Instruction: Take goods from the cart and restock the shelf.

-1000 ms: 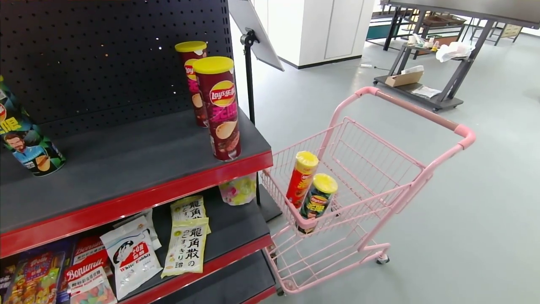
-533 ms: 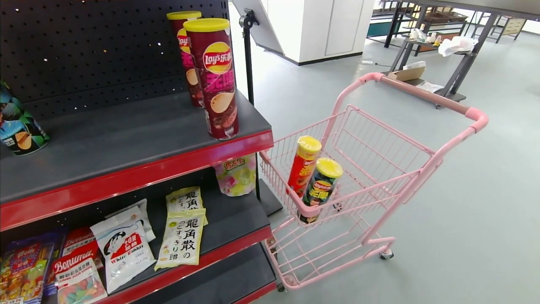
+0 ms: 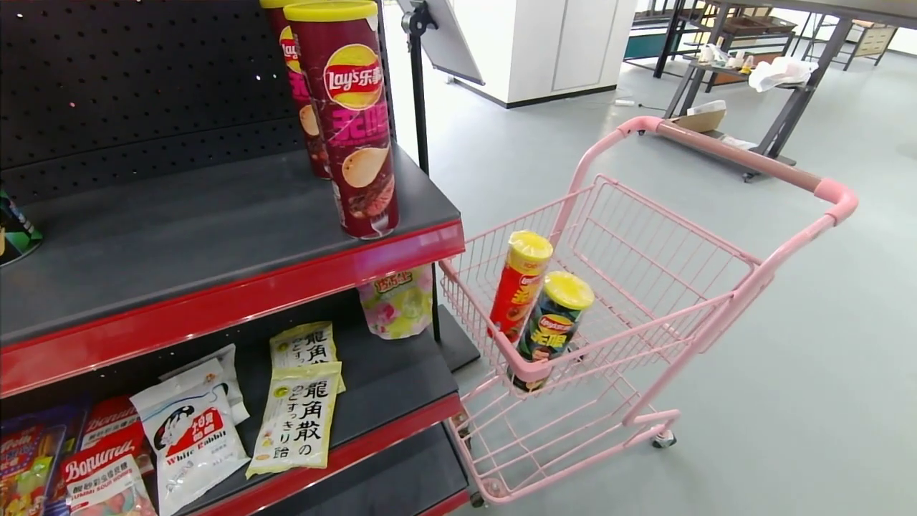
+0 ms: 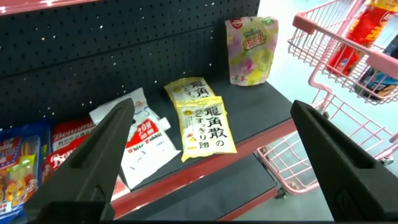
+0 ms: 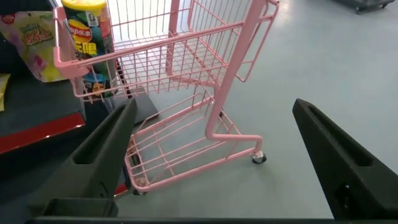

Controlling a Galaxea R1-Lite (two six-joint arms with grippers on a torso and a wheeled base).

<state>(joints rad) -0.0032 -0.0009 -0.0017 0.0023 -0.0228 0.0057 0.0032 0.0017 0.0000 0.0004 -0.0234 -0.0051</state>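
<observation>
A pink cart (image 3: 716, 154) stands on the floor to the right of the shelf. In its basket's near corner a red chip can (image 3: 519, 287) and a dark green chip can (image 3: 555, 322) stand upright, both with yellow lids. Two maroon chip cans (image 3: 358, 122) stand at the right end of the grey upper shelf board (image 3: 179, 229). My left gripper (image 4: 211, 106) is open, level with the lower shelf, with the cart (image 4: 323, 37) beside it. My right gripper (image 5: 214, 102) is open and low, facing the cart (image 5: 186, 68) and the dark green chip can (image 5: 87, 43).
Flat snack packets (image 3: 297, 416) lie on the lower shelf, and a pink-green bag (image 3: 397, 301) stands at its right end. A black pole with a board (image 3: 419, 107) rises between shelf and cart. Another can (image 3: 14, 229) sits at the upper shelf's left edge. Open floor lies right of the cart.
The head camera has moved: the whole picture has shifted, with the shelf's cans higher and larger and the cart a little farther right. Nothing on the shelf or in the cart has moved.
</observation>
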